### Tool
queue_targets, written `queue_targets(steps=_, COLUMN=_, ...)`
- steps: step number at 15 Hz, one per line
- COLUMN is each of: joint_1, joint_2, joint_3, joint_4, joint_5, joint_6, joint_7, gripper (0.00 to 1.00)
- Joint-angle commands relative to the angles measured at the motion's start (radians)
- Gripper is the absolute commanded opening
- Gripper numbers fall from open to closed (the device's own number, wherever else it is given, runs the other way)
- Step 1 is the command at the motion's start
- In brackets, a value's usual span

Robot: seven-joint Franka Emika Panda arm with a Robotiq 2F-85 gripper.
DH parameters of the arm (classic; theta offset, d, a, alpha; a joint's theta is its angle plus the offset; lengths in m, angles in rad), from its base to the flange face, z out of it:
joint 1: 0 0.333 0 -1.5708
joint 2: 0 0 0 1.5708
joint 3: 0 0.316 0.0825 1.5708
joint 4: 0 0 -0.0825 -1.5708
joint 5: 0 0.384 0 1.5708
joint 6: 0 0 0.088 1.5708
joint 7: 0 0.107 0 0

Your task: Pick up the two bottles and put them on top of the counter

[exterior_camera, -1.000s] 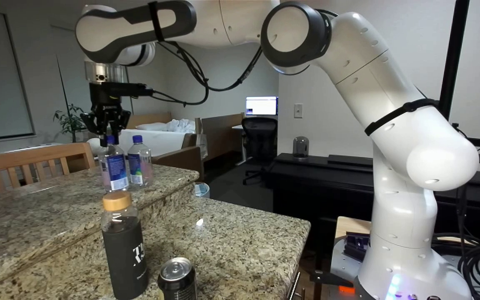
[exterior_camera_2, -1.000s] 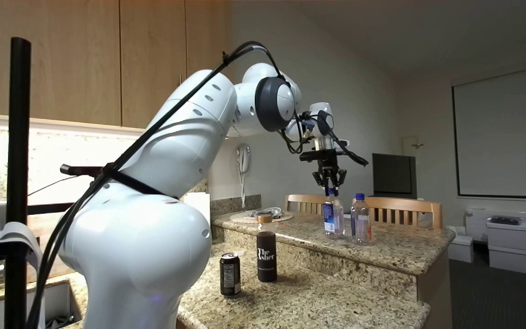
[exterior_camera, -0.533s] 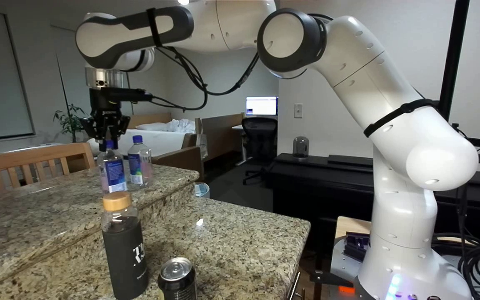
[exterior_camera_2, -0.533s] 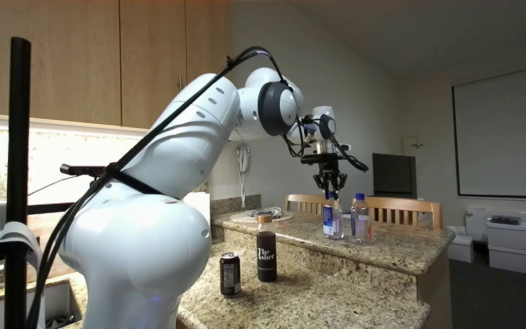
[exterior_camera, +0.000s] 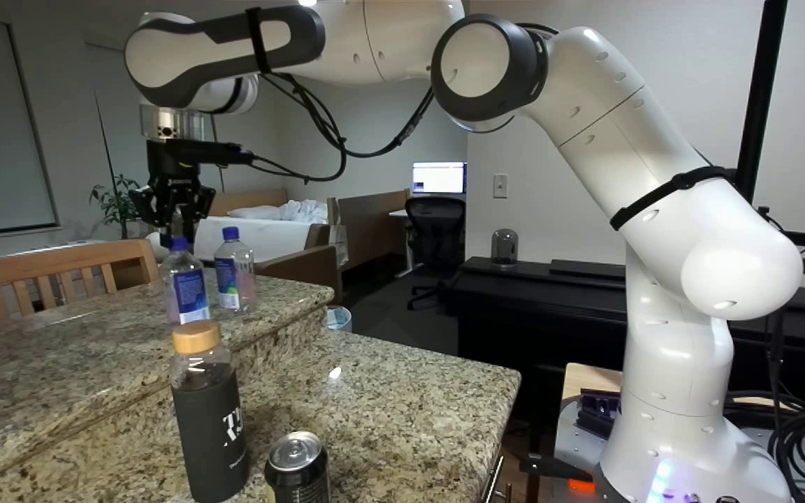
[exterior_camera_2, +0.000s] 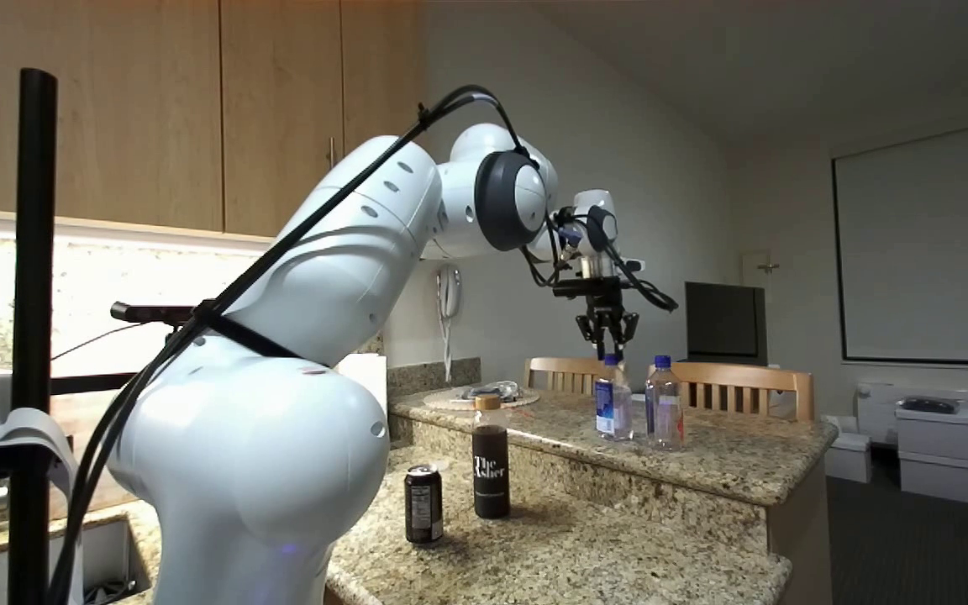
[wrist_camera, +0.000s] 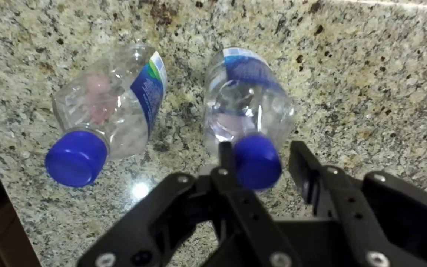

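Note:
Two clear bottles with blue labels and blue caps stand upright on the raised stone counter [exterior_camera: 46,356] [exterior_camera_2: 728,445]. The nearer-to-gripper bottle [exterior_camera: 187,293] [exterior_camera_2: 615,407] [wrist_camera: 243,100] has its cap between and just below my fingertips. The other bottle [exterior_camera: 235,276] [exterior_camera_2: 665,407] [wrist_camera: 106,100] stands a short way beside it, apart from the gripper. My gripper [exterior_camera: 177,237] [exterior_camera_2: 608,351] [wrist_camera: 260,155] points down and is open. In the wrist view its left finger is close to the cap, and a gap shows between cap and right finger.
A black bottle with a tan cap [exterior_camera: 208,419] [exterior_camera_2: 491,462] and a dark can [exterior_camera: 298,468] [exterior_camera_2: 423,504] stand on the lower counter level [exterior_camera: 388,405]. Wooden chairs [exterior_camera: 60,272] [exterior_camera_2: 744,391] stand behind the raised level. A round mat with items [exterior_camera_2: 484,395] lies at its far end.
The bottle at the gripper has moved down a little onto the counter. The fingers have opened, and the gripper has dipped and then risen slightly, leaving the cap lower between the fingertips.

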Motion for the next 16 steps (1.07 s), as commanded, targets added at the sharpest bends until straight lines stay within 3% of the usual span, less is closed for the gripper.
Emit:
queue_targets(steps=1, joint_1=-0.003, joint_2=0.0, joint_3=0.003, joint_4=0.028, joint_5=0.006, joint_6=-0.01, joint_7=-0.003, gripper=0.73)
queue_targets(steps=5, joint_1=-0.003, joint_2=0.0, joint_3=0.003, joint_4=0.045, joint_5=0.006, joint_6=-0.011, joint_7=-0.002, gripper=0.97)
queue_targets(steps=11, joint_1=0.008, joint_2=-0.019, joint_3=-0.002, joint_4=0.061, joint_5=0.002, joint_6=-0.054, joint_7=0.031, gripper=1.0)
queue_targets(steps=16, joint_1=0.023, joint_2=-0.095, joint_3=0.006, joint_4=-0.01, joint_5=0.011, joint_6=-0.126, joint_7=0.046, gripper=1.0)
